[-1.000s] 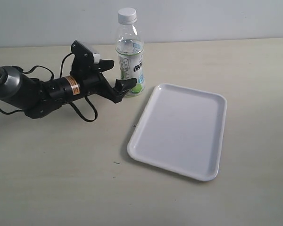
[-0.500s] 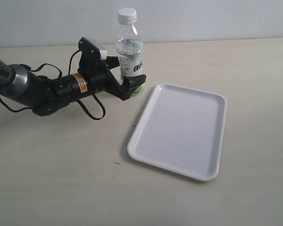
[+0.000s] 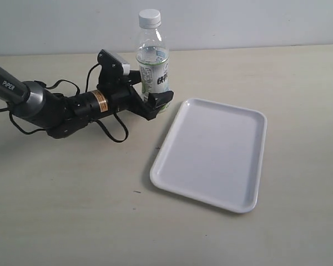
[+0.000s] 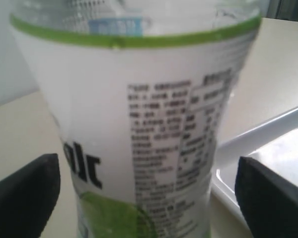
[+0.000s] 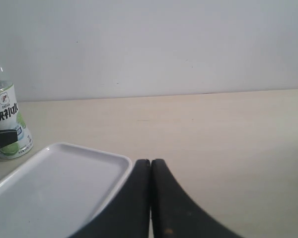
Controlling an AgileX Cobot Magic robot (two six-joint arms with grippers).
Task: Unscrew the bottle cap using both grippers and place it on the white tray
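The bottle (image 3: pixel 153 66) is seen standing upright on the pale surface (image 3: pixel 72 210), near the back wall and just beside the far left corner of the tray (image 3: pixel 211 155). The cap (image 3: pixel 150 18) is seated on the bottle's neck, white and ribbed. The tray is laid flat on the surface, and nothing is seen in it.

The left end effector (image 3: pixel 150 90) is reached in low from the left, its arm (image 3: pixel 30 105), marked "PIPER", lying close above the surface with black cables looped beside it. Its jaws are held wide apart, one on each side of the bottle's labelled lower half. In the left wrist view the label's dark lettering and green band are seen to fill the space between the two black jaw tips, and a narrow gap is left on each side, so the bottle is straddled but not gripped.

The right end effector (image 5: pixel 150 163) is shown only in the right wrist view. Its two jaws are pressed together with nothing between them. It is held high above the surface, well apart from the bottle, which is seen beyond the tray.
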